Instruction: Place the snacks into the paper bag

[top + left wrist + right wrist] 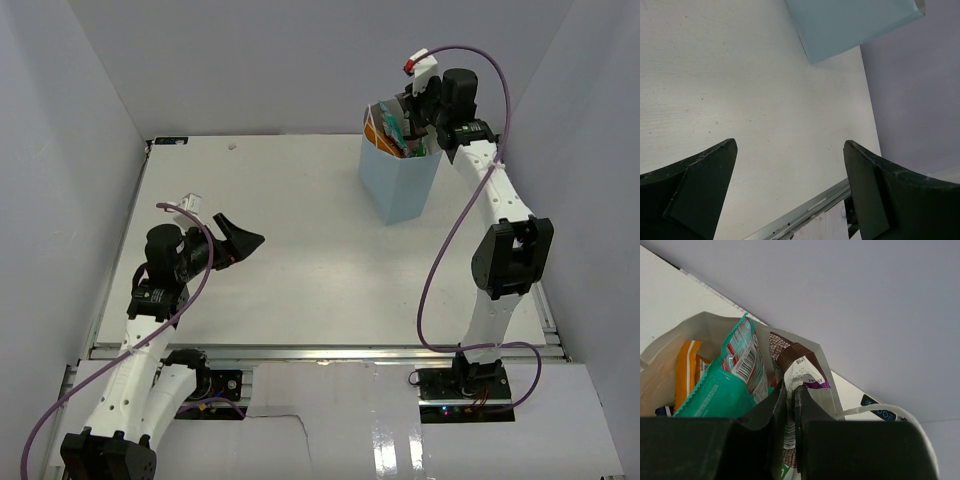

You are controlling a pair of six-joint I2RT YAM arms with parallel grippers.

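Note:
The light-blue paper bag (400,185) stands upright at the far right of the table, and its corner shows in the left wrist view (850,25). My right gripper (418,118) hangs at its mouth, shut (791,390) on a dark brown bar (797,360) with a white and purple end. The bar sits within the bag's opening, against the far wall. Inside the bag are a teal-green-red pouch (720,390) and an orange chip bag (686,372). My left gripper (245,235) is open over the left of the table, holding nothing (790,150).
A white cord handle (875,410) hangs off the bag's far side. The enclosure's back wall (865,300) rises close behind the bag. The table's metal front rail (805,210) runs below my left fingers.

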